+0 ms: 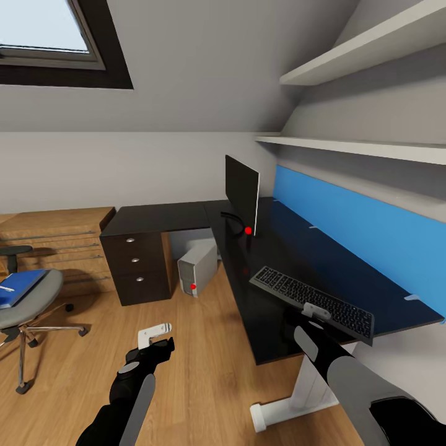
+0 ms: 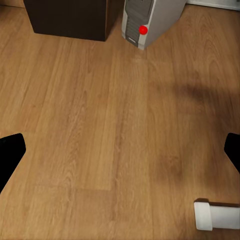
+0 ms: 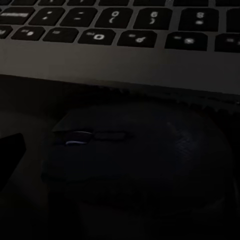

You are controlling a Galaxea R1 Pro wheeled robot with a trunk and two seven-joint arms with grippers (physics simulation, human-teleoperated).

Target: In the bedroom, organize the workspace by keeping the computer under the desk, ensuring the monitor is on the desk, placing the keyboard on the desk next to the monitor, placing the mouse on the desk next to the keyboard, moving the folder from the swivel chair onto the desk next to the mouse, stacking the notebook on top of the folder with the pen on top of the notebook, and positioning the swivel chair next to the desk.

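Monitor [image 1: 242, 193], keyboard [image 1: 313, 301] on surface [image 1: 272, 248], computer [image 1: 197, 269] beneath; right claw [image 1: 296, 322] over mouse [image 3: 135, 165], grip indeterminable; left claw [image 1: 150, 350] open, empty; folder [image 1: 18, 286] awaits on chair [image 1: 28, 297].

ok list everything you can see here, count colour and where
desk: 1, black top, L-shaped, along the right wall
drawer unit: 1, dark, silver knobs, under the desk's left end
monitor: 1, black, upright at the desk's corner
keyboard: 1, dark grey keys, on the desk's near part
mouse: 1, nearly black, beside the keyboard's edge
computer: 1, silver-grey, floor under the desk
swivel chair: 1, grey, far left
folder: 1, blue, on the chair seat
wooden chest: 1, light wood, back left
wall panel: 1, blue, behind the desk
shelves: 2, white, right wall
left gripper: black, open, over the floor
right gripper: black, at the mouse, jaw state unclear
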